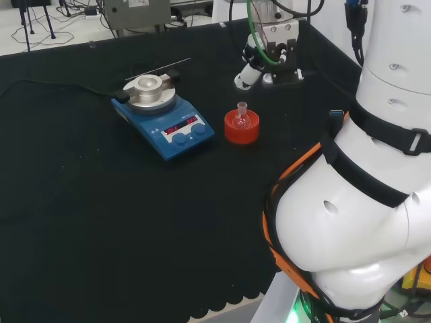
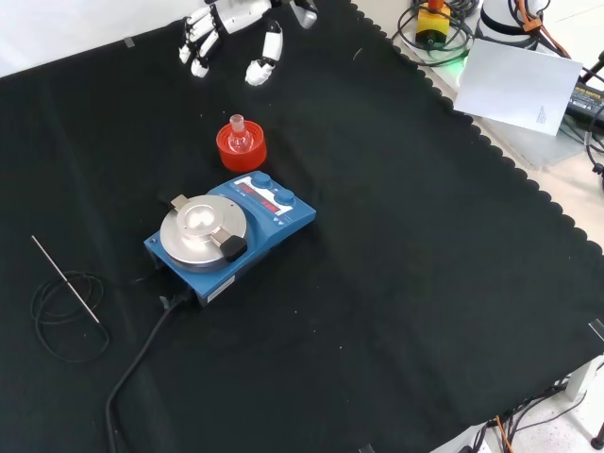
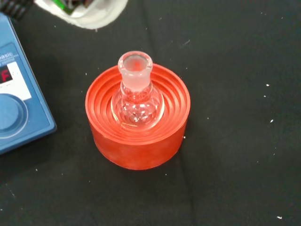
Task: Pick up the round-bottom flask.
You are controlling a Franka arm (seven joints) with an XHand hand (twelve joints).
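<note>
A small clear round-bottom flask [image 1: 242, 117] [image 2: 240, 135] [image 3: 137, 97] stands upright, neck up, in a red ribbed ring stand [image 1: 241, 129] [image 2: 241, 149] [image 3: 138, 128] on the black cloth. In the front view the black and white hand [image 2: 229, 28] hangs at the top edge, above and clear of the flask, its fingers straight and spread and pointing down. In the head view the hand [image 1: 250, 68] is beyond the flask, apart from it. It holds nothing.
A blue hotplate stirrer [image 1: 162, 112] [image 2: 226, 233] [image 3: 16, 103] with a round metal top stands close beside the stand, its cable trailing off. A thin metal rod [image 2: 64, 276] and a coiled wire [image 2: 68, 311] lie at the front view's left. The arm's white links [image 1: 363, 202] fill the head view's right.
</note>
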